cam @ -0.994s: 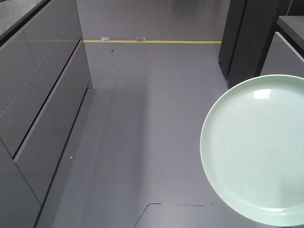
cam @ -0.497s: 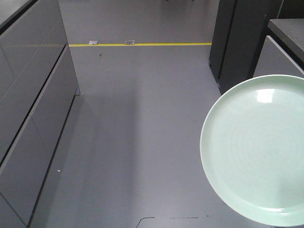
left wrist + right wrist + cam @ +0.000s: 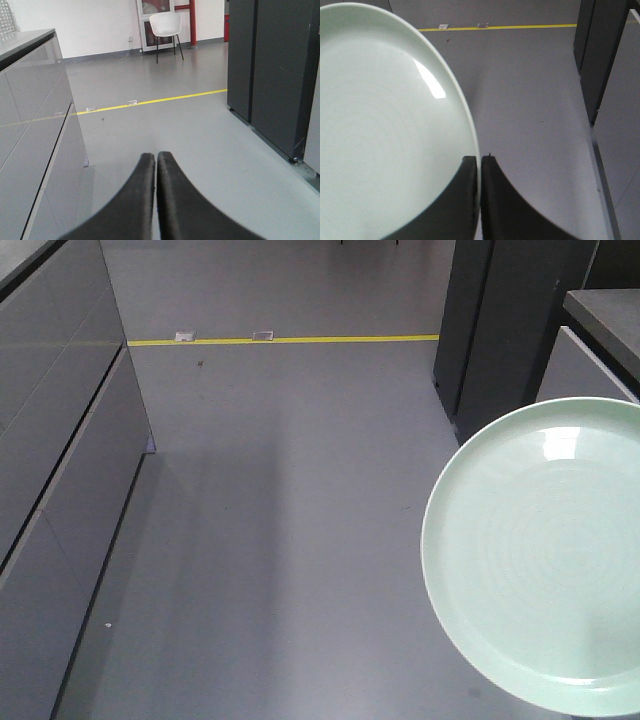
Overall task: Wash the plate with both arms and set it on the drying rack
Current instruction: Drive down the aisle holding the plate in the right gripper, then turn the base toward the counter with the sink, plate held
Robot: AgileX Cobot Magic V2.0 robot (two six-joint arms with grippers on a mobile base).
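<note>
My right pincer (image 3: 480, 160) is clamped shut on the rim of the plate (image 3: 385, 125), one finger over the glossy face and the other behind the edge. From the grip, the mint-green disc spreads up and away toward ten o'clock and fills the left half of the right wrist view. Being round, it has no long axis to line up, so what matters is that single hold on the edge.

My left pincer (image 3: 156, 156) has its fingers pressed together with nothing between them, pointing at twelve o'clock down the grey floor (image 3: 200, 130). The plate does not show in its view, so I cannot tell how far apart the two are. I judge the right arm to be the only one carrying.

In the front view the plate sits at four o'clock, face toward the camera, hanging over open floor. Grey cabinets (image 3: 60, 440) run along nine o'clock, a yellow line (image 3: 330, 338) crosses at twelve, and dark cabinets (image 3: 500, 330) stand at one. No drying rack shows anywhere, so I take this as transit.
</note>
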